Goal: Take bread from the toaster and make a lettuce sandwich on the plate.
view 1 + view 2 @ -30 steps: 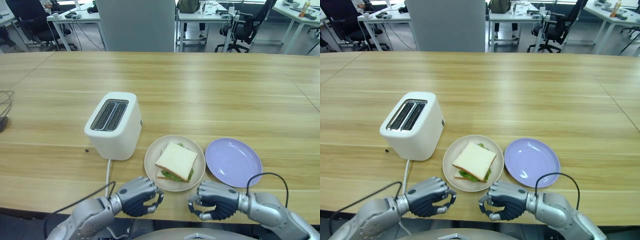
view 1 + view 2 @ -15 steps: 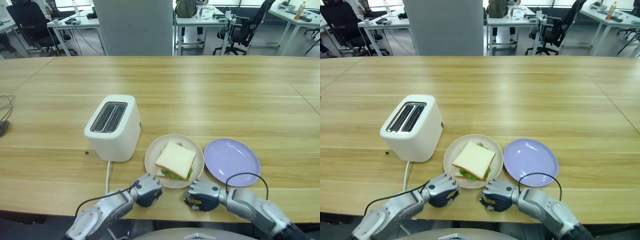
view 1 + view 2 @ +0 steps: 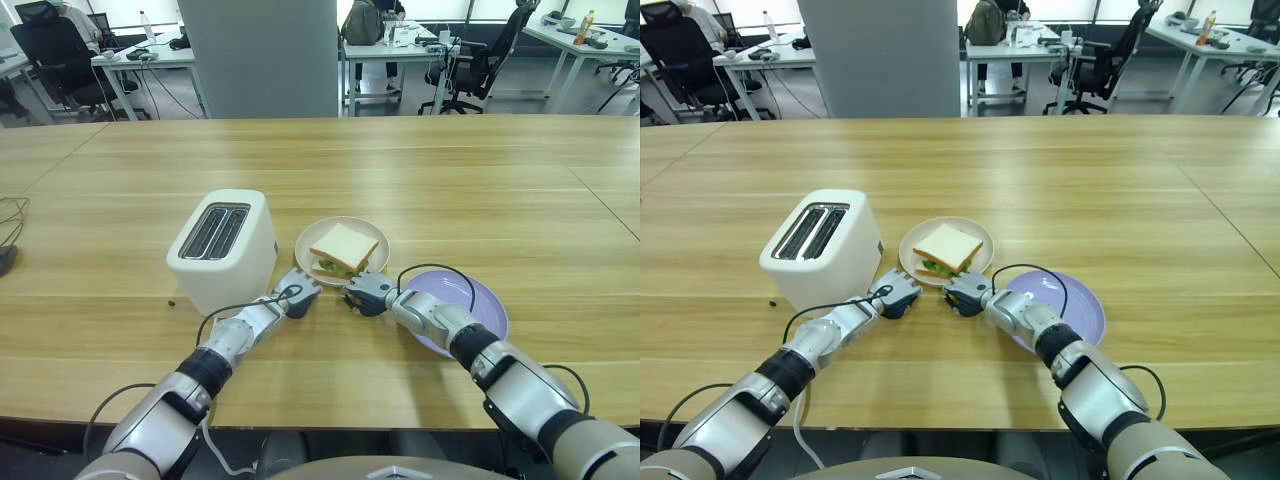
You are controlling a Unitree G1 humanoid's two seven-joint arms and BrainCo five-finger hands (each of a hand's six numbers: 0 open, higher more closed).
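A white toaster (image 3: 222,250) stands on the wooden table, its two slots looking empty. To its right is a beige plate (image 3: 372,234) carrying a sandwich (image 3: 343,250) of white bread with green lettuce showing at the edge. My left hand (image 3: 296,292) and right hand (image 3: 368,293) are stretched forward, both with fingers curled, at the plate's near rim. Whether they touch the rim I cannot tell. Neither hand holds anything.
An empty purple plate (image 3: 487,306) lies right of the sandwich plate, under my right forearm. The toaster's white cord (image 3: 803,395) runs back to the near table edge. A black cable (image 3: 8,235) lies at the far left. Desks and office chairs (image 3: 478,55) stand behind the table.
Both arms have stretched forward from the near edge. The sandwich plate now sits farther away, level with the toaster and beyond the purple plate. The camera has also shifted.
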